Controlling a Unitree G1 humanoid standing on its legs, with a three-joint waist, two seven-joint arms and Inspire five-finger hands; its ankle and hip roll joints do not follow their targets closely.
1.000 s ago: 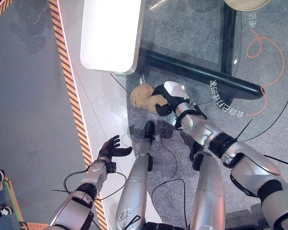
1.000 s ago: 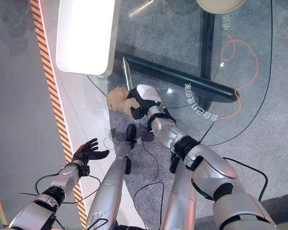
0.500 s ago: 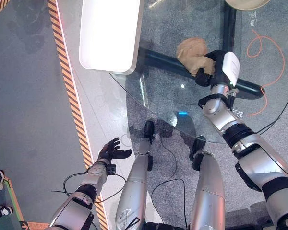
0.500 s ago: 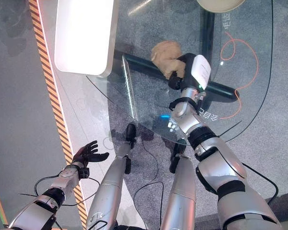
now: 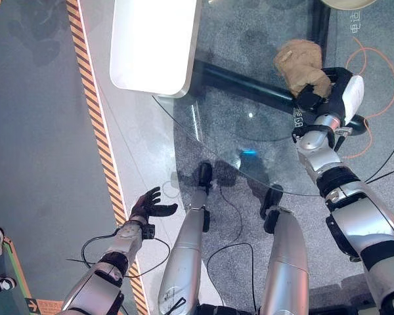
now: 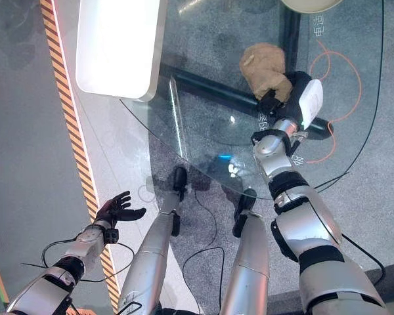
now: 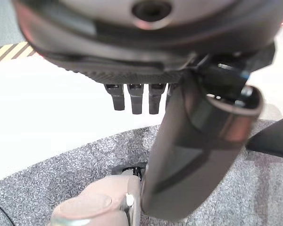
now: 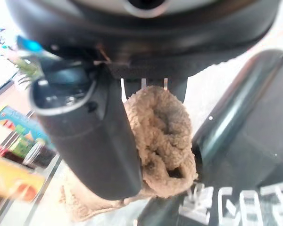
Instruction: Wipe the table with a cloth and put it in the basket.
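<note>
The right hand (image 5: pixel 318 92) has its fingers curled tight around the tan cloth (image 5: pixel 300 62). The cloth is bunched up and held above the glass table (image 5: pixel 249 98), near its far right edge. The left hand (image 5: pixel 150 205) hangs low over the floor, off the table's near left edge, with its fingers spread apart and holding nothing. A striped line (image 5: pixel 95 125) runs along the floor beside it.

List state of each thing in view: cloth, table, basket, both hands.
cloth: bunched, above the glass, gripped by the right hand
right hand: fingers curled round the cloth
left hand: open, idle, held low beside the table
glass table: bare near its edge
basket: rim showing, contents unseen
</note>
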